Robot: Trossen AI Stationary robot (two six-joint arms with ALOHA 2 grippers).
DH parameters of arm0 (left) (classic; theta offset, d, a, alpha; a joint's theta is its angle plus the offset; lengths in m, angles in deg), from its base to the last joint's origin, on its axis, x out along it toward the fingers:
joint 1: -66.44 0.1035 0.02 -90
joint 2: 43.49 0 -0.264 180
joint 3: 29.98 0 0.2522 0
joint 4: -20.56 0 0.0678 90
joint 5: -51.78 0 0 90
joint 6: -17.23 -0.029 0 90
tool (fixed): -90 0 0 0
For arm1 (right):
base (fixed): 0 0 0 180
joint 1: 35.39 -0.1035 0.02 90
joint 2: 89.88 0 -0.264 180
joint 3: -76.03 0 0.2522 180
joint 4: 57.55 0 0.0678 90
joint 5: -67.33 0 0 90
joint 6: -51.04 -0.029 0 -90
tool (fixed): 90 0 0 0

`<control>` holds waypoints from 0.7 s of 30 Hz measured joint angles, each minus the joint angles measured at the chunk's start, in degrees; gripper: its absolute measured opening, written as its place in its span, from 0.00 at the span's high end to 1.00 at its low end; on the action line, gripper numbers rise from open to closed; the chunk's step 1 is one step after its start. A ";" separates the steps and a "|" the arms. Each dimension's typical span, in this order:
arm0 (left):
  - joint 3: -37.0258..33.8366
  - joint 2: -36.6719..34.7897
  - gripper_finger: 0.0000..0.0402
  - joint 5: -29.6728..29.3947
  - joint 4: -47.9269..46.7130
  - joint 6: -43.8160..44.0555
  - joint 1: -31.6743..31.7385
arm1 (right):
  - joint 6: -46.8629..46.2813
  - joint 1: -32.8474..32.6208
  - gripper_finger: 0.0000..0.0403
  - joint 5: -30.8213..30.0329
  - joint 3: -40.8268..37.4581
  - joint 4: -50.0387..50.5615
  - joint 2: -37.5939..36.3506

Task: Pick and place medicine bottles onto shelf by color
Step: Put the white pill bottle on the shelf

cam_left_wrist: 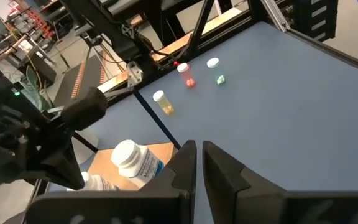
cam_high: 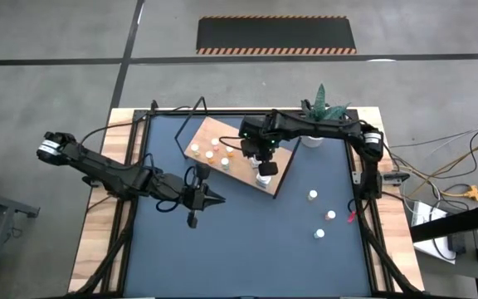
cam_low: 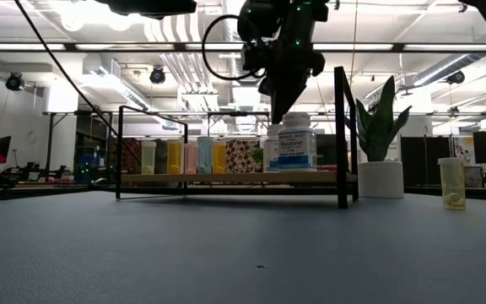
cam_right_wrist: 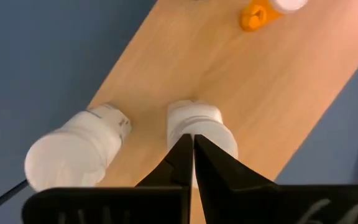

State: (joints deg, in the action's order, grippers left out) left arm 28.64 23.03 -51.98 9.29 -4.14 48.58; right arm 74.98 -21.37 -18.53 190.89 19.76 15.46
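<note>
So the shelf [cam_high: 237,158] sits at the far middle of the dark blue table [cam_high: 247,241], tilted a bit. Right gripper [cam_right_wrist: 191,144] hangs over the shelf's near-right end with its fingers pinched together, right above two big white bottles [cam_right_wrist: 82,146], not gripping either. Small bottles [cam_high: 212,153] line the shelf's left part. Three more bottles [cam_high: 322,216] stand loose on the table to the right. Left gripper [cam_left_wrist: 197,163] waits over the table's left-middle, fingers nearly together, holding nothing.
</note>
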 joint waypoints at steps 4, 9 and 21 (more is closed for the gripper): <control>0.00 -0.02 0.98 0.00 0.03 -0.01 0.00 | -1.84 0.13 0.98 -1.02 0.17 -0.49 1.03; 0.00 -0.02 0.98 0.00 0.02 -0.02 0.00 | -7.81 0.28 0.98 -4.17 0.14 -0.77 0.96; 0.00 -0.02 0.98 0.00 0.07 -0.02 0.00 | -22.49 0.26 0.98 -4.31 -0.11 5.71 -1.05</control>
State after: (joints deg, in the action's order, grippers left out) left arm 28.64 23.01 -51.98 9.36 -4.16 48.57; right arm 52.49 -21.11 -22.85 190.78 25.47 14.42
